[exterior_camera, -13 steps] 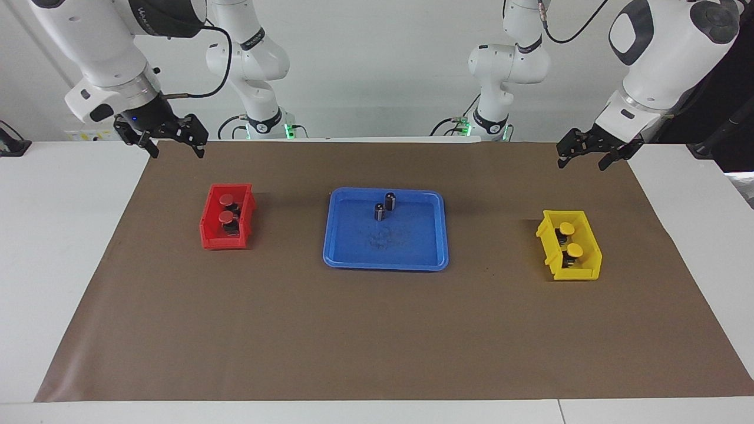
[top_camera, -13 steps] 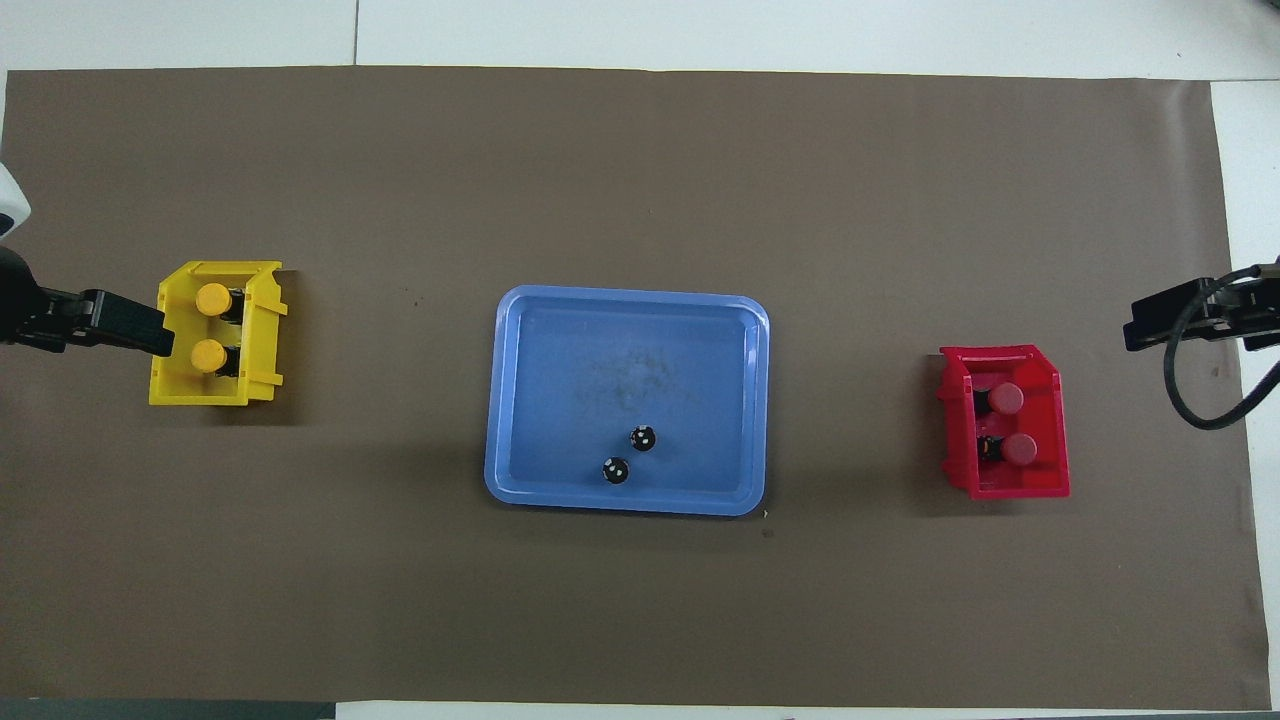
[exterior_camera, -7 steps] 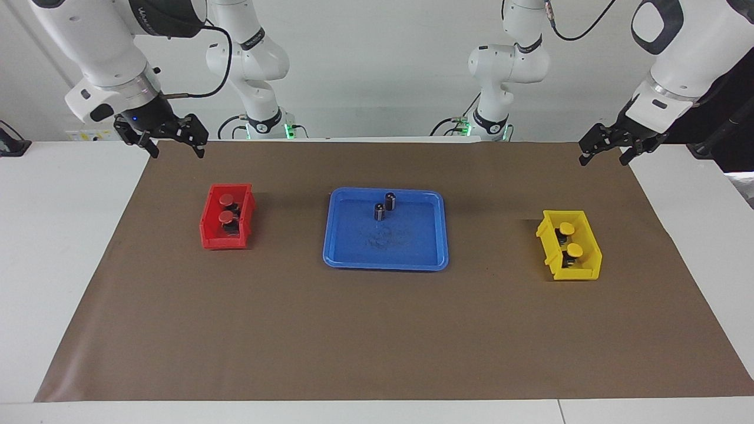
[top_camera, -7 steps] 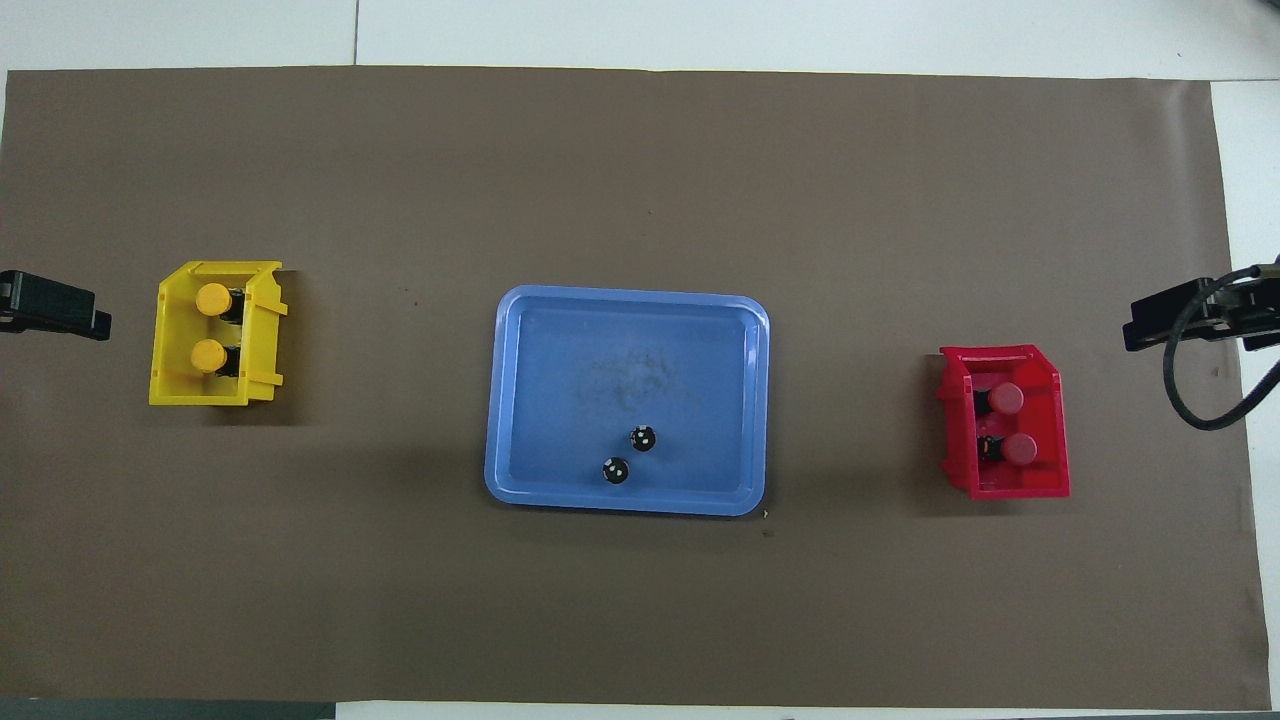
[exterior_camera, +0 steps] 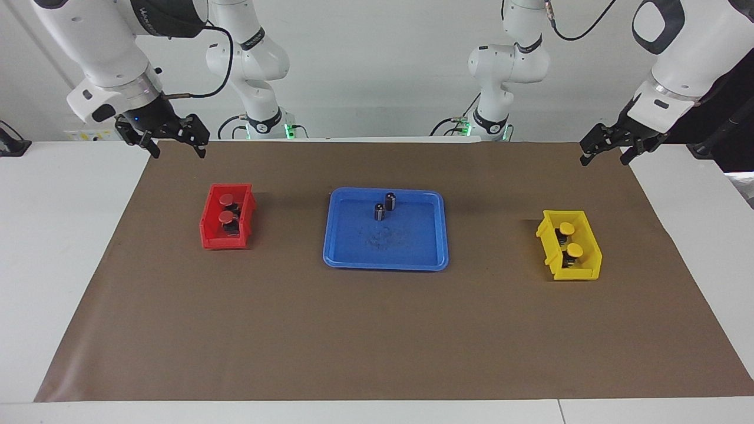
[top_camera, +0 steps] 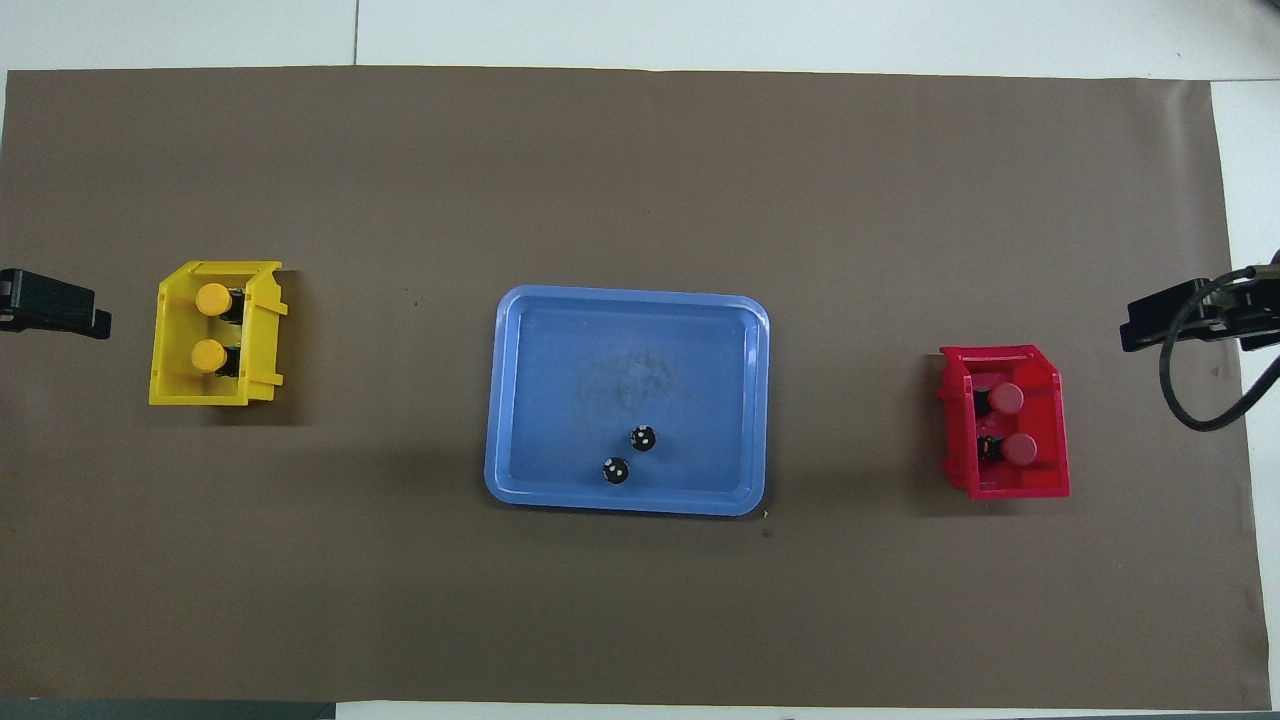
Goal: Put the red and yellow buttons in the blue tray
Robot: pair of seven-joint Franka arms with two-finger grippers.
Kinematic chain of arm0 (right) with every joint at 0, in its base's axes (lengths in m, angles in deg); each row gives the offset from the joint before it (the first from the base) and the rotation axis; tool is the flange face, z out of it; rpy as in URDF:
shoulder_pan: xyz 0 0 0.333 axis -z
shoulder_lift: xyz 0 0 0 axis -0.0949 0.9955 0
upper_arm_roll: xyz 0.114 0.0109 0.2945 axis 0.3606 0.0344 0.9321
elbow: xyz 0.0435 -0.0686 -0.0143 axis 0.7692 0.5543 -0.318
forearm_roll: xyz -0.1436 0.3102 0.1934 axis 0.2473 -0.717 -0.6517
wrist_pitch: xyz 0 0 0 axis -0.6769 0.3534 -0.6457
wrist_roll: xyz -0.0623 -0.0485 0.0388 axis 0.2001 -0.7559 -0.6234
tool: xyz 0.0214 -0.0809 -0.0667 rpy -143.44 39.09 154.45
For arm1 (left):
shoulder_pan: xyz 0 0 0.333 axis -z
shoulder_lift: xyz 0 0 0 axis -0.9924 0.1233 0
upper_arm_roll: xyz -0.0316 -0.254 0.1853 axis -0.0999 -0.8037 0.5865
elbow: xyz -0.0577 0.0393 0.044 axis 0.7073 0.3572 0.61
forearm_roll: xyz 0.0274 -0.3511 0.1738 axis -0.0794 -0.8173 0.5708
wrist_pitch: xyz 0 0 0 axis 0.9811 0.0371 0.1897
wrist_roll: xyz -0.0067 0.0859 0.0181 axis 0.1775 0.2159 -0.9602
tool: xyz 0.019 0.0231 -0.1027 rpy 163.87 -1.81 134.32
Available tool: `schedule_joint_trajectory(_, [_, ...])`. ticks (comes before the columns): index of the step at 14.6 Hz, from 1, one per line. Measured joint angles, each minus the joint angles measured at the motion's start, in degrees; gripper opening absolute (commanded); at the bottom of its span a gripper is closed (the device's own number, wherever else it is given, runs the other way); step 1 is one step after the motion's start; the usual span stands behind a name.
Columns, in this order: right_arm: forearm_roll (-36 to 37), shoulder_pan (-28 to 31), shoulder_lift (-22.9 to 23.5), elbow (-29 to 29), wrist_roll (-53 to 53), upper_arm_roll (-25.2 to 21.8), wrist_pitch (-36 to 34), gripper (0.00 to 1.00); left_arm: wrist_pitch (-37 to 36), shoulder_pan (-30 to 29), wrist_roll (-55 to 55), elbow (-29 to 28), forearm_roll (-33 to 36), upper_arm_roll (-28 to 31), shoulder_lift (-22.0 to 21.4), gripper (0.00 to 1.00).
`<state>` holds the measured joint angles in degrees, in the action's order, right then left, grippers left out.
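the blue tray (exterior_camera: pixel 386 259) sits mid-table on a brown mat (exterior_camera: pixel 377 330), holding only two small capless black cylinders (exterior_camera: pixel 384 205) near its rim closest to the robots. the two red buttons (exterior_camera: pixel 226 209) stand inside a red bin (exterior_camera: pixel 227 217) toward the right arm's end of the table, and the two yellow buttons (exterior_camera: pixel 569 239) stand inside a yellow bin (exterior_camera: pixel 569 245) toward the left arm's end, each bin well apart from the tray. the right gripper (exterior_camera: pixel 172 150) hangs empty, its fingers spread apart, above the mat's side edge beside the red bin. the left gripper (exterior_camera: pixel 602 155) hangs empty, fingers likewise parted, above the mat's side edge beside the yellow bin.
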<state>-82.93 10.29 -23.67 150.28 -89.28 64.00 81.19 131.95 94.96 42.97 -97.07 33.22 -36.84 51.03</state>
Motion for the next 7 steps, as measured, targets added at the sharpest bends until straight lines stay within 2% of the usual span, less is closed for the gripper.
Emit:
schedule_joint_trajectory(4, [-0.01,0.04,0.14,0.21,-0.30,0.10,2.62,1.00,0.18,-6.76,0.00,0.00,-0.01,-6.53,0.00,1.00])
schedule_joint_trajectory(7, [-0.07,-0.03,0.37,4.62,-0.32,0.17,7.99,0.99,0.21,-8.59,0.00,0.00,-0.01,-8.54,0.04,1.00])
